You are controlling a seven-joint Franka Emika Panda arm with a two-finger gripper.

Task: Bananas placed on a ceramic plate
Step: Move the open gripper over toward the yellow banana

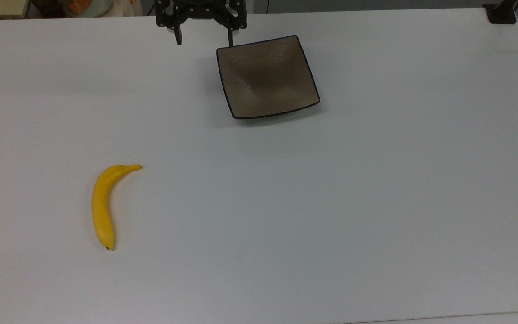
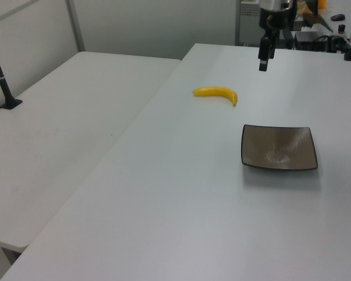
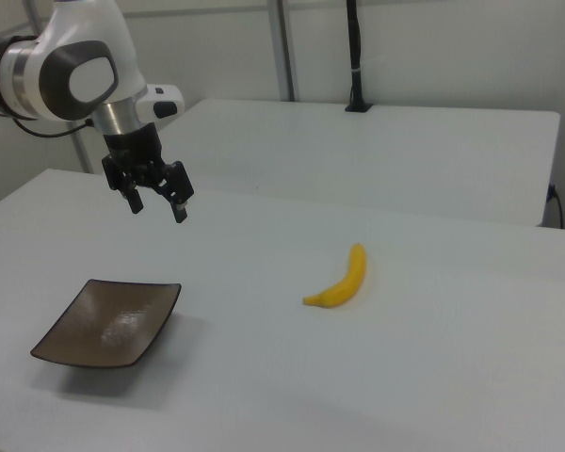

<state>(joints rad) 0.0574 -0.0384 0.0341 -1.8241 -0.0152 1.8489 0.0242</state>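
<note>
Your end effector (image 1: 204, 39) hangs above the white desk (image 1: 376, 202) with its fingers spread apart, gripping nothing, just beside the ceramic plate (image 1: 268, 76). You see the banana (image 1: 102, 207) lying flat, well apart from the plate, its long axis running up-down in the top view, stem toward the plate side. A second white desk (image 3: 433, 151) stands alongside.

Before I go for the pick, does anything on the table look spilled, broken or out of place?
Nothing stands out. The banana lies whole on the white table, well apart from the ceramic plate, which sits flat and empty. The gripper hangs open above the table near the plate, holding nothing.
</note>
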